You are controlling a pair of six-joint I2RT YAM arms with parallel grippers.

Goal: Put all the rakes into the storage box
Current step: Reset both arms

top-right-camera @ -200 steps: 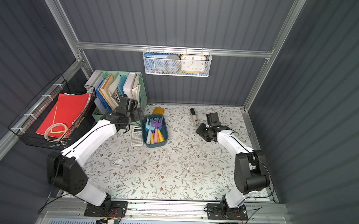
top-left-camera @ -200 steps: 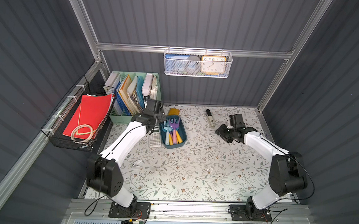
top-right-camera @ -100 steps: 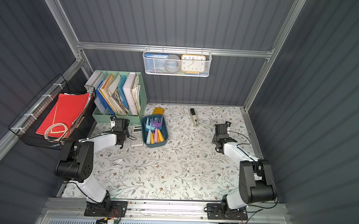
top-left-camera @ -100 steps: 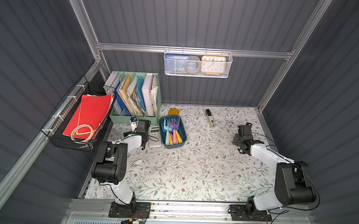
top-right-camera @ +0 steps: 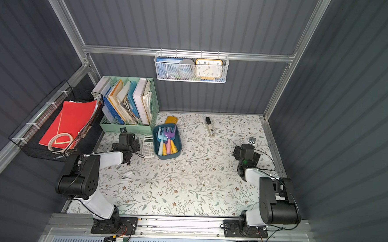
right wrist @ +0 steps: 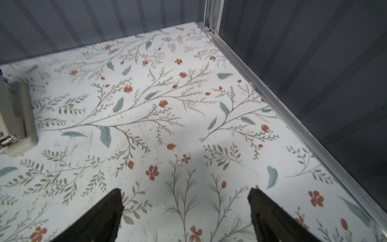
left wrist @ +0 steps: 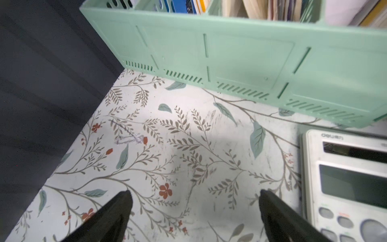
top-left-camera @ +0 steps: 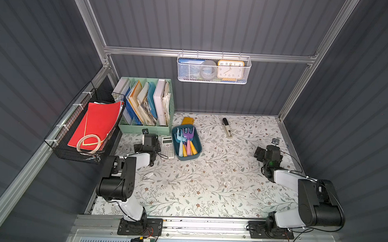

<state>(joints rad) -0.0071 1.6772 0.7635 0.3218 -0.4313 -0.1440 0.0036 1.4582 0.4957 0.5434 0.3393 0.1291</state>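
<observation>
Purple rake (top-left-camera: 188, 135) lies inside box (top-left-camera: 186, 157). Both spread wide, empty: left gripper (left wrist: 193, 196), right gripper (right wrist: 185, 192), low over mat (right wrist: 188, 117).

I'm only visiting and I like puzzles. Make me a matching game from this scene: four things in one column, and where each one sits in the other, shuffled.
Things
1. clock
2. red folder
3. calculator
4. toy garden tools

Places
A. in the storage box
B. in the black wire basket
C. flat on the table, beside the storage box
D. in the white mesh basket

Pairs: 1-D, 2-B, 3-C, 4-A
</observation>
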